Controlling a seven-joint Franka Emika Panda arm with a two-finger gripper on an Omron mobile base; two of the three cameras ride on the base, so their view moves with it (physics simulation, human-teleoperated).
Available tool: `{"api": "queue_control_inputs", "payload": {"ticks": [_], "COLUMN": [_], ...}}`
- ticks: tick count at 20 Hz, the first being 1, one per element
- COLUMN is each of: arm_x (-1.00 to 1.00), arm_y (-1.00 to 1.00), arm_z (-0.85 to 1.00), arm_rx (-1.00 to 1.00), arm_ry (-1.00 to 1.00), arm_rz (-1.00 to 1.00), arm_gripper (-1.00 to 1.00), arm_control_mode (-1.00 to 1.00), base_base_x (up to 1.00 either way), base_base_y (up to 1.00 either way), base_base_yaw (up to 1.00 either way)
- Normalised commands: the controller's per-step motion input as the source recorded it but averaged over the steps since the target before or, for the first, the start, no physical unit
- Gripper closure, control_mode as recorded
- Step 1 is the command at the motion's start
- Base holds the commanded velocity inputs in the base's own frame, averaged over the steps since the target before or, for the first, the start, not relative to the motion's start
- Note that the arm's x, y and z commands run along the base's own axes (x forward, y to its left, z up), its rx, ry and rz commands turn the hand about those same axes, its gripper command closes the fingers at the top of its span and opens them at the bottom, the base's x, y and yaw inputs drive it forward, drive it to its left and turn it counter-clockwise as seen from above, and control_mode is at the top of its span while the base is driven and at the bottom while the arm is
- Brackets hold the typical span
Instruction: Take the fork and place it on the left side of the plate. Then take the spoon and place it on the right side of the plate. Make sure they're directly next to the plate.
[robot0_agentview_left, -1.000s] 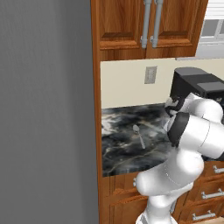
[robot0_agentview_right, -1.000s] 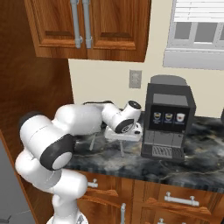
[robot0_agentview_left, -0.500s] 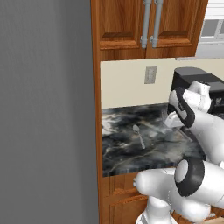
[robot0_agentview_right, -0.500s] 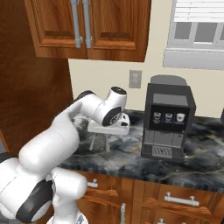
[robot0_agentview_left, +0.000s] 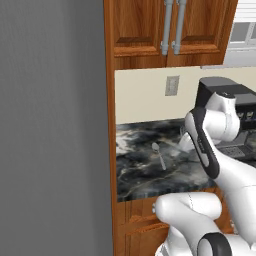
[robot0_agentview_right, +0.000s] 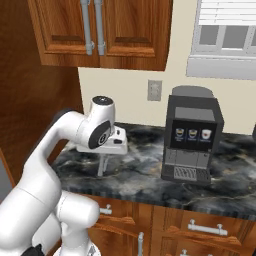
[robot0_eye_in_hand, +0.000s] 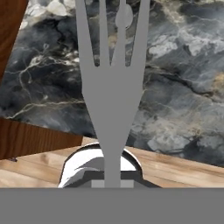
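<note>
Swinging across since the earlier frame, my arm now fills more of the right side of the left base view, while the spoon (robot0_agentview_left: 159, 154) lies where it was on the dark marble surface (robot0_agentview_left: 145, 172), bowl toward the far wall, well apart from the arm.

From the right base view, the pincer (robot0_agentview_right: 102, 167) has shifted leftward along the surface (robot0_agentview_right: 150, 175), away from the coffee machine (robot0_agentview_right: 192, 140), and the fork (robot0_agentview_right: 102, 165) hangs down from it as a thin grey sliver (hard to read more at this angle).

Looking along the hand, the fork (robot0_eye_in_hand: 112, 94) stands large and centred, tines pointing away, handle running down into the pincer, which is clamped together on it.

My worries: the hold is on a thin handle end, so a quick swing could let the fork pivot or slip out. I cannot see the plate anywhere, so I would be judging the drop spot blind. Setting down too close to the near edge could send the fork off the surface.
</note>
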Motion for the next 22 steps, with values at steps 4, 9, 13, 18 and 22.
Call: {"api": "queue_control_inputs", "payload": {"ticks": [4, 9, 13, 18, 22], "arm_x": [0.00, 0.00, 0.00, 0.00, 0.00], "arm_y": [0.03, 0.00, 0.00, 0.00, 0.00], "arm_z": [0.03, 0.00, 0.00, 0.00, 0.00], "arm_rx": [-0.01, 0.00, 0.00, 0.00, 0.00], "arm_ry": [0.01, 0.00, 0.00, 0.00, 0.00], "arm_rz": [0.00, 0.00, 0.00, 0.00, 0.00], "arm_gripper": [1.00, 1.00, 1.00, 1.00, 1.00], "arm_control_mode": [-1.00, -1.00, -1.00, -1.00, 1.00], "base_base_x": [0.00, 0.00, 0.00, 0.00, 0.00], "base_base_y": [0.00, 0.00, 0.00, 0.00, 0.00], "base_base_yaw": [0.00, 0.00, 0.00, 0.00, 0.00]}}
